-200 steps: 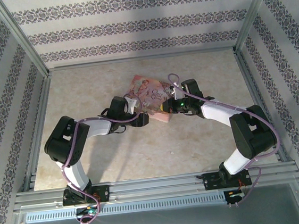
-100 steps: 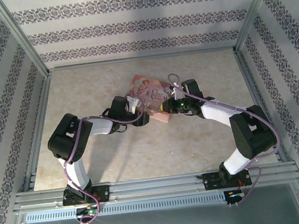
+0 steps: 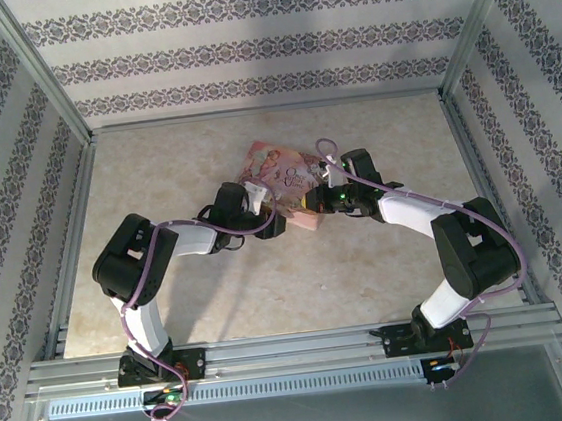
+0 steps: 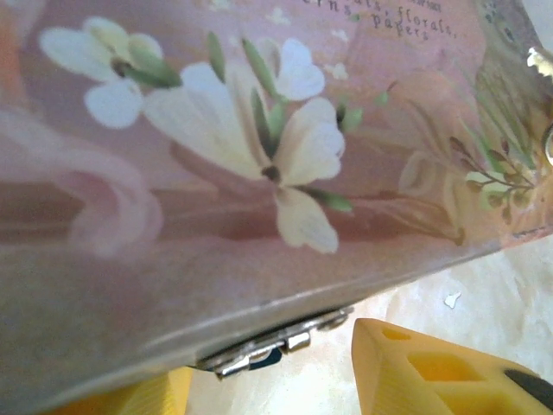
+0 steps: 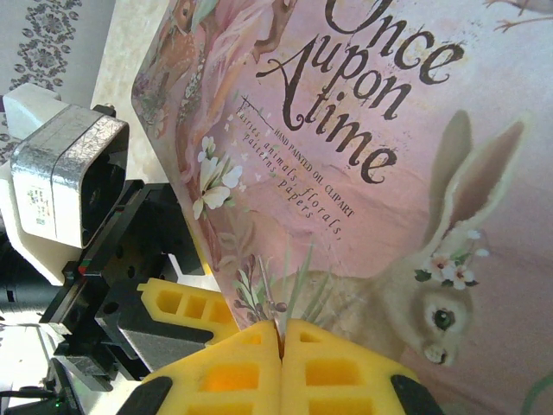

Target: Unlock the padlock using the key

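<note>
Findings: the box (image 3: 279,173) is lying mid-table, with both arms reaching in against its near side. In the left wrist view the padlock (image 4: 257,354), a small silvery piece with a blue glint, is hanging at the box's lower edge. The left gripper (image 4: 272,382) is straddling it, fingers apart and not touching it. The right gripper (image 5: 281,335) is pressing its fingers fully together just beside the box. I cannot make out a key between them.

Risks: if the left fingers are gripping the box edge rather than the padlock, the lock will be swinging free and the keyhole wandering. With both grippers crowding one corner, they could be colliding or shoving the box. A thin key, loosely pinched, may be twisting or dropping.
</note>
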### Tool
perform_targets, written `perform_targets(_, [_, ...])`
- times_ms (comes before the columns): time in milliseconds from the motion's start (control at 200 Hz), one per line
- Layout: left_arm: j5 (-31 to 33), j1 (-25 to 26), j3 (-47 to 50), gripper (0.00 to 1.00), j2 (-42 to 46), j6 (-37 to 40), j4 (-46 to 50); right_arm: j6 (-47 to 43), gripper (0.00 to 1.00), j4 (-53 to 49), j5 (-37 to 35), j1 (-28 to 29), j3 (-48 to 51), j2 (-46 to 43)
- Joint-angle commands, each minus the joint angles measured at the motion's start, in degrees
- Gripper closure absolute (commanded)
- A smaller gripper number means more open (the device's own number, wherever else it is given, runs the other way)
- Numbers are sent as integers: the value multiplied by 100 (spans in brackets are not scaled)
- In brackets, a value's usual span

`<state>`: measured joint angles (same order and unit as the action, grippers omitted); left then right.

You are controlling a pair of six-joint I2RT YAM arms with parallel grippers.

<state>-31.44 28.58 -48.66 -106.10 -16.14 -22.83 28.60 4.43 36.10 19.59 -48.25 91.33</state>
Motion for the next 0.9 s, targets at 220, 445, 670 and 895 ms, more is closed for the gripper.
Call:
perform_targets(220, [217,141,-66,59,-88,-283,-511,-56,100,-293,-156,-57,237,122])
perform_targets(445, [239,149,-178,71,-71,-384,-480,-56,100,-279,-120,-49,263,62])
perform_targets(670, [314,208,-74,76,138,-641,-579,-133,100,-240,-154,-52,277,-468])
perform_targets(895, [286,358,-32,76,472,-1038,-258,-503,100,-244,-384,14,815,-1376])
